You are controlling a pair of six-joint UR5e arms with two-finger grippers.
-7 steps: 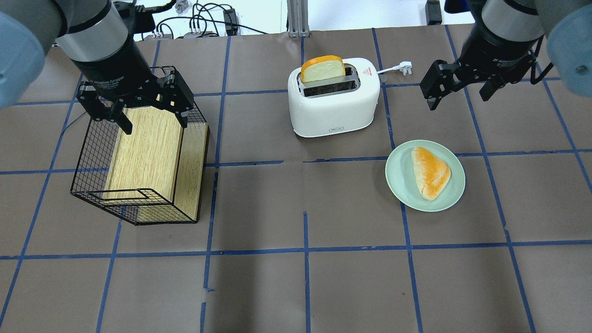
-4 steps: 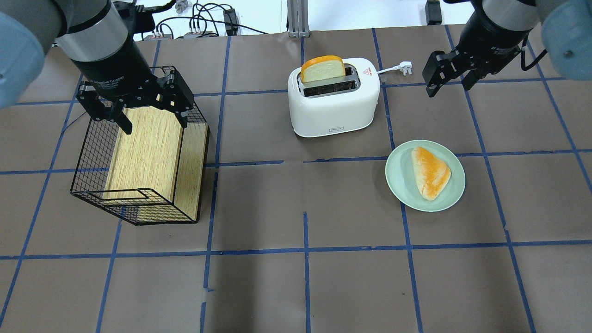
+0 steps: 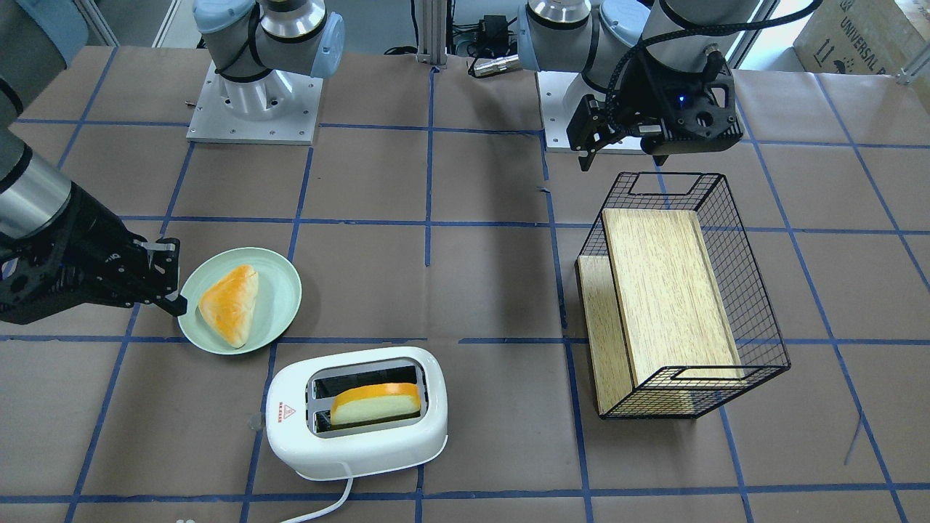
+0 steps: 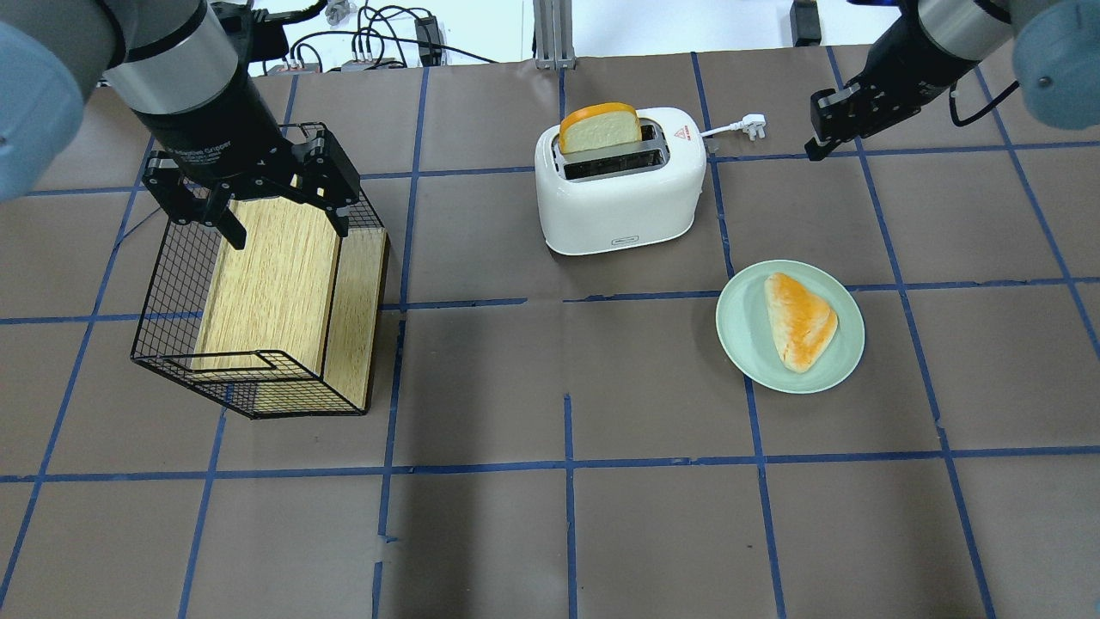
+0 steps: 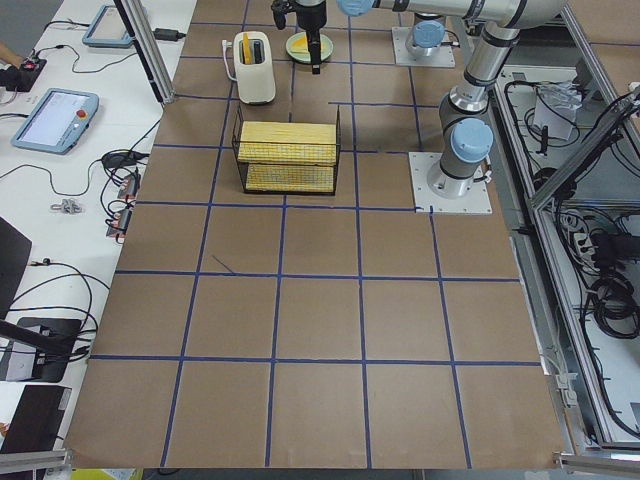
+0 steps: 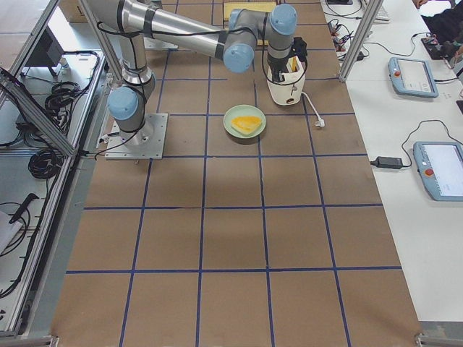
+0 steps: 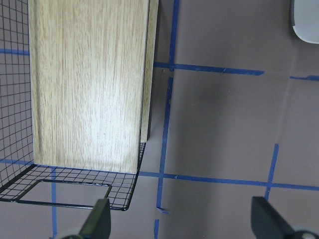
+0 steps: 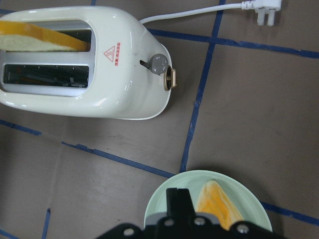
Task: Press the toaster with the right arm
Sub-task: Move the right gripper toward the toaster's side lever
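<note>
The right hand (image 3: pixel 173 278), fingers closed together and holding nothing, hangs above the desk (image 3: pixel 465 276) off the lever end of the toaster (image 3: pixel 363 452), well short of touching it. The glossy white two-slot toaster stands mid-desk on the far side from the robot. Its small knob (image 8: pixel 159 63) sticks out of a slot in the rounded end that faces the right arm's side. That knob is the place to press, straight down. The shell looks like light, hollow plastic with a slick skin, so an off-centre push could well slide or tip it on the paper-covered desk. The knob is small enough for a fingertip to slip off. A bread slice (image 3: pixel 374 403) stands proud of the slot farther from the robot, close to the route down. The white cord (image 3: pixel 320 508) trails away to a plug (image 4: pixel 754 122) lying loose on the desk, so the lever may not latch. A pale green plate (image 3: pixel 287 290) bearing a triangular pastry (image 3: pixel 229 305) sits near the lever end, beneath the hand's approach. Well apart, the left hand (image 4: pixel 285 219) hangs spread and empty over a wire basket (image 3: pixel 763 319) holding a wooden board (image 3: pixel 668 290).
</note>
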